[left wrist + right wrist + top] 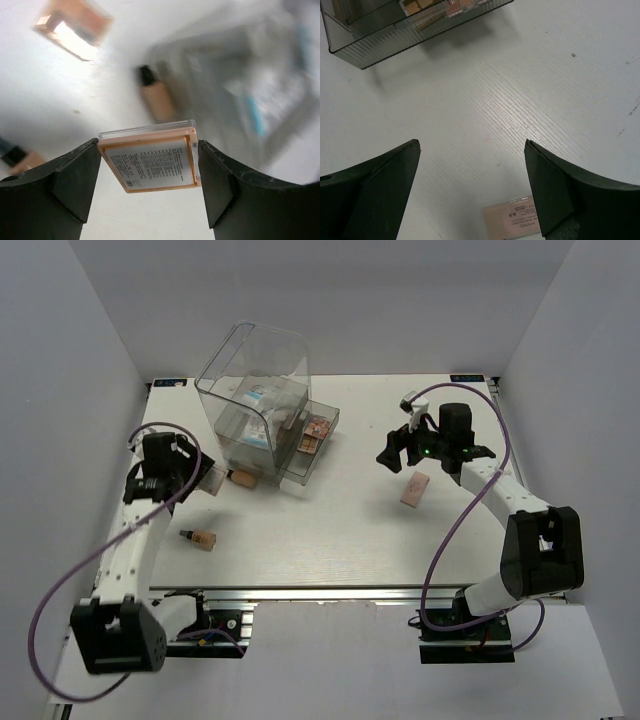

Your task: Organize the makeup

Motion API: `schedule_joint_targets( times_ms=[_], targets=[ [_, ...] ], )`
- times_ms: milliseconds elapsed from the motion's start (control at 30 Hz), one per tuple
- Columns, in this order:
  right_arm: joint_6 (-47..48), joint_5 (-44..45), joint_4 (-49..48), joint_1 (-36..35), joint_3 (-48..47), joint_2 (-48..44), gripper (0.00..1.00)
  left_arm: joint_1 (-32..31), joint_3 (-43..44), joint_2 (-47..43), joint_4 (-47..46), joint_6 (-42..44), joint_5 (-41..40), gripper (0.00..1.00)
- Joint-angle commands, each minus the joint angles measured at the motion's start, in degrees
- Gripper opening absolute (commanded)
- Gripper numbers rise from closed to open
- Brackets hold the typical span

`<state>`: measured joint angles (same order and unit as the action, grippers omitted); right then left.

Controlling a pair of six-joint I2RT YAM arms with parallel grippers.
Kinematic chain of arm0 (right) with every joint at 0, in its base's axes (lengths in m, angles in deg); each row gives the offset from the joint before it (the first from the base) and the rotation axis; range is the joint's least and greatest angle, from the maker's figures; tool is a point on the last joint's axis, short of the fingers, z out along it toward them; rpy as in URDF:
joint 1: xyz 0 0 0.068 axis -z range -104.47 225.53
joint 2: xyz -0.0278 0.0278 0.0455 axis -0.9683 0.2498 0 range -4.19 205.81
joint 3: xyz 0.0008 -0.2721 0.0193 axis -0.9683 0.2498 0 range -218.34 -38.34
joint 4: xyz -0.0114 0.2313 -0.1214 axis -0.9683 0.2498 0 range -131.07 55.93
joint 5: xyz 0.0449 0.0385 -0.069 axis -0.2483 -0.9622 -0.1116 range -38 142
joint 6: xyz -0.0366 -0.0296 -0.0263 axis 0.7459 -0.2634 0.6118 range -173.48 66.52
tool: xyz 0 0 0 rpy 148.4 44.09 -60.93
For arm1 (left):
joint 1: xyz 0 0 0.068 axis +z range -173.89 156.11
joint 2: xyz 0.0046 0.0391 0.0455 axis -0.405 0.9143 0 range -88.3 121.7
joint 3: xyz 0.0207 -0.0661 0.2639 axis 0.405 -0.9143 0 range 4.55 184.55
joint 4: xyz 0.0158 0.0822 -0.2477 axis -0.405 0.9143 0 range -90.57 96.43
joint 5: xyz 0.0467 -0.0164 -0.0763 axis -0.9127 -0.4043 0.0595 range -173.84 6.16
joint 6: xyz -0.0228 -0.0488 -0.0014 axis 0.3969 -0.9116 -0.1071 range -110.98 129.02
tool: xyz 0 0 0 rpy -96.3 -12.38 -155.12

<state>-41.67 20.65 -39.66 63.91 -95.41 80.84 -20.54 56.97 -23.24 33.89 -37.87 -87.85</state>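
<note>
Peach palette [150, 165]: pinched end to end by left claw [149, 150], long axis spanning finger to finger, held above the table [330, 540]. Drawer box [255, 380]: ahead and to that claw's right, one drawer [325, 440] pulled open, a foundation bottle [157, 97] lying between; left arm nearer, likely next stop. Pink palette [415, 490]: flat on table, close beneath right claw [471, 145], jaws wide, holding nothing.

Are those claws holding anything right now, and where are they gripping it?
The left gripper pinches a peach eyeshadow palette by its two opposite side edges. The right gripper is open and empty.
</note>
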Motion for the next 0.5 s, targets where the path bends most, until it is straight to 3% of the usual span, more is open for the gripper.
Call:
schedule_joint_targets(
  times_ms=[0,100,233,333,467],
  targets=[
    [2.6,-1.78,0.52,0.37,-1.01,-1.63,0.89,-5.97,-2.06,-8.87,-6.5,4.0,2.51,0.04],
    [2.78,-2.22,0.87,0.89,-1.54,-1.45,0.89,-14.76,-0.93,-14.95,-9.32,4.18,1.73,0.01],
    [3.13,-1.96,1.49,0.98,-2.59,-1.01,0.89,-30.37,7.5,-12.94,-6.16,6.89,-3.89,0.0],
    [3.22,-1.69,1.67,1.07,-2.95,-1.19,0.89,-38.65,15.58,-8.03,-4.67,11.55,-8.37,0.01],
    [3.04,-1.08,1.75,1.25,-2.51,-1.98,0.89,-46.15,27.53,6.61,-0.46,21.02,-12.59,0.03]
  ],
)
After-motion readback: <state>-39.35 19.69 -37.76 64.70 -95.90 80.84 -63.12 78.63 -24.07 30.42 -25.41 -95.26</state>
